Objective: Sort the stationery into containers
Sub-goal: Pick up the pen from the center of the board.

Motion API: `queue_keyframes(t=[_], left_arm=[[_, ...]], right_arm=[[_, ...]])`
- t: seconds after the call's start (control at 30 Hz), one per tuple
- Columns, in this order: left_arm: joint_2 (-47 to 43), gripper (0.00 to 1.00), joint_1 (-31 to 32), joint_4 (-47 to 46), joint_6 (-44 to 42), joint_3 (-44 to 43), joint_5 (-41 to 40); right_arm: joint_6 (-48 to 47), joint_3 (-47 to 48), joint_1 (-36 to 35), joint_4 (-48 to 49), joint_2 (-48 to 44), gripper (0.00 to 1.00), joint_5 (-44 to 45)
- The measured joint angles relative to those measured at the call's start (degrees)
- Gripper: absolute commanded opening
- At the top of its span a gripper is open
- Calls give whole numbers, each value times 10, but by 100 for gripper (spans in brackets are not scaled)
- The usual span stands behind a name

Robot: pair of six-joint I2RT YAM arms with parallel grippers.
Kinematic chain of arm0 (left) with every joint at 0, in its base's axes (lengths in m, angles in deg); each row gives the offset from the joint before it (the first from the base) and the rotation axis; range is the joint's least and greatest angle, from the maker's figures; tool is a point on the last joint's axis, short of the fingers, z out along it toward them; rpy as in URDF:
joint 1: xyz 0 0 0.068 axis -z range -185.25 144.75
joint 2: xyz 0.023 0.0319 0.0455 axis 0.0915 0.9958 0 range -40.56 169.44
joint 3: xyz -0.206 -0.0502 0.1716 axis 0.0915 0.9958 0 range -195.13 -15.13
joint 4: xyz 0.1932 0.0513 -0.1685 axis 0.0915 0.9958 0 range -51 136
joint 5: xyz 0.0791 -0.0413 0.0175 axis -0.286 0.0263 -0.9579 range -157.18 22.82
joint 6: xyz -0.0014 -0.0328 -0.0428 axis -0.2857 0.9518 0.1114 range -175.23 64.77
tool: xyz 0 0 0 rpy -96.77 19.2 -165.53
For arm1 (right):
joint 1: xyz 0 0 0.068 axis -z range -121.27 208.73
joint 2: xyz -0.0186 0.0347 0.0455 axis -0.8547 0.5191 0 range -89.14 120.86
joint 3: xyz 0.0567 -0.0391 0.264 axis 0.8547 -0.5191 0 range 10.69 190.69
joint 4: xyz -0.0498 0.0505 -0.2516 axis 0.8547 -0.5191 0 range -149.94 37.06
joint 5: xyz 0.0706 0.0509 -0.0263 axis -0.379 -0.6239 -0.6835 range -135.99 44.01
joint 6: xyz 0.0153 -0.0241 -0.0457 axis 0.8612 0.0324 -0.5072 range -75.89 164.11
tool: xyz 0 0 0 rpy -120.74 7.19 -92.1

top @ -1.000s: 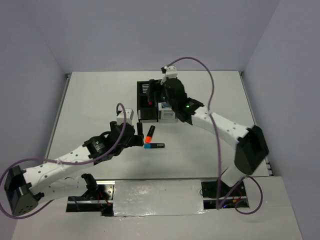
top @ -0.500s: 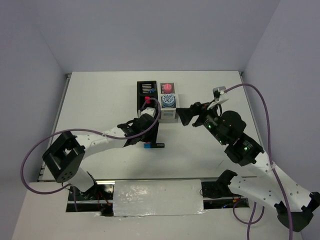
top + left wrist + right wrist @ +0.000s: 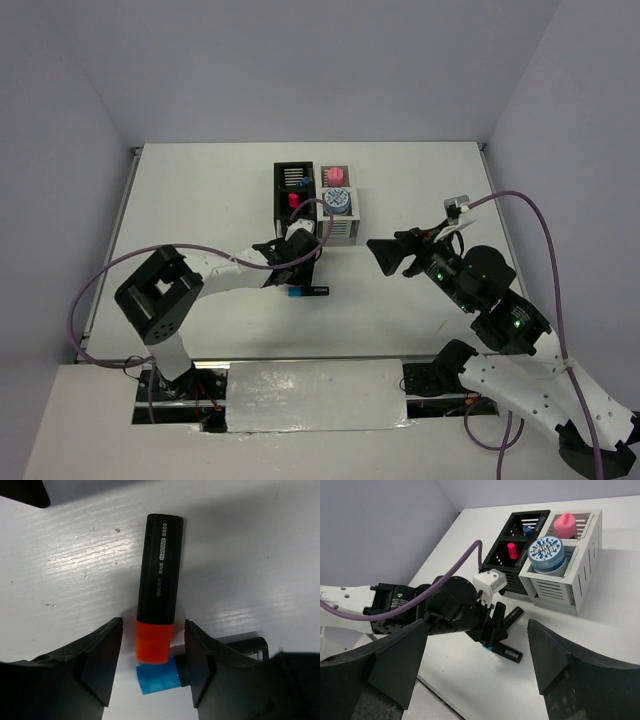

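Left pincer [image 3: 152,636] narrowed around orange highlighter [image 3: 160,580], grip unclear; right pincer [image 3: 385,252] retreated.

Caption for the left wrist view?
Fingers of the left gripper straddle the orange-ended highlighter; a blue-ended highlighter lies at its tip.

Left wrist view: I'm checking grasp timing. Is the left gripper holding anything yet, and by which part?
Nothing is held yet. The left gripper is open and straddles the orange end of the orange highlighter, with a gap showing on each side.

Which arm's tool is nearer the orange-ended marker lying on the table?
Left. The left tool straddles the orange-ended marker, one finger either side of its orange end. The right tool hangs off to the right, well clear.
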Motion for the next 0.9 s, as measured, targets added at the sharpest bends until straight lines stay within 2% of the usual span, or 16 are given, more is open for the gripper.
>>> queue_keyframes(t=[0.2,0.37,0.4,0.43,0.53,0.73,0.9], left_arm=[[6,44,-3,-2,1,0,-7],[6,35,-5,-9,1,2,-9],[6,31,-6,-11,1,2,-9],[6,22,-6,-13,0,3,-9],[6,15,-7,-15,-1,3,-9],[-9,6,-7,-9,-5,10,-5],[-72,5,-8,3,-19,16,12]], right_arm=[[1,-2,0,-4,2,88,-2],[2,-2,0,-7,2,88,-4],[2,-2,0,-7,2,88,-4],[2,-2,0,-7,2,88,-4],[2,-3,0,-7,2,88,-4],[8,-15,0,-7,0,88,-4],[16,-24,0,-6,2,88,-13]])
